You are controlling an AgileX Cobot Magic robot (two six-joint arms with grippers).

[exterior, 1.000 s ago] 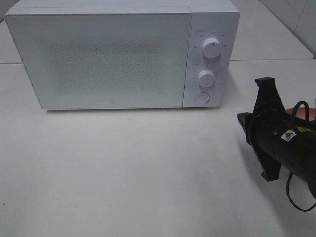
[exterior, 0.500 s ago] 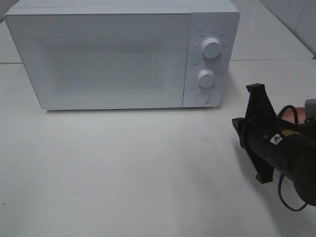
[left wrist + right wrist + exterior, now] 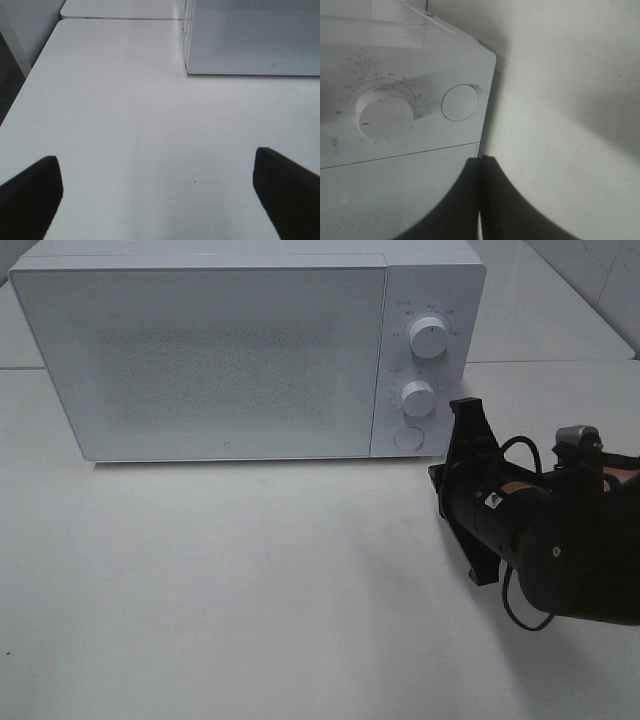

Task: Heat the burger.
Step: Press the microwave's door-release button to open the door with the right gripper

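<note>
From where I stand, the burger can't be seen in any view. The only hint is a pink sliver [image 3: 626, 472] at the far right edge of the overhead picture, tucked behind the right arm [image 3: 560, 545]. That may be a plate, and I'd guess the burger sits there, hidden.

The white microwave [image 3: 220, 360] fills the upper left and centre of that picture, with its door shut. The right gripper [image 3: 480, 159] has its fingers pressed together with nothing between them, and they point at the control panel. In its own camera the tips sit near the round button [image 3: 460, 102], just beside the lower knob [image 3: 385, 111]. They are not yet touching either one. The left gripper [image 3: 155, 160] is spread wide and empty above bare table [image 3: 125, 100], near the microwave's front corner.

My guess is it means to press that button to release the door, and a few things could go wrong:
- **Missed button:** the button and knob are close together, so a slightly off aim could nudge the timer on an empty oven.
- **Glancing push:** a push off the panel's edge could slide the microwave back without popping the door.
- **Door swing:** the door may swing towards the left gripper waiting in front.
- **Arm sweep:** the bulk of the right arm over that pink sliver could knock whatever is there.
</note>
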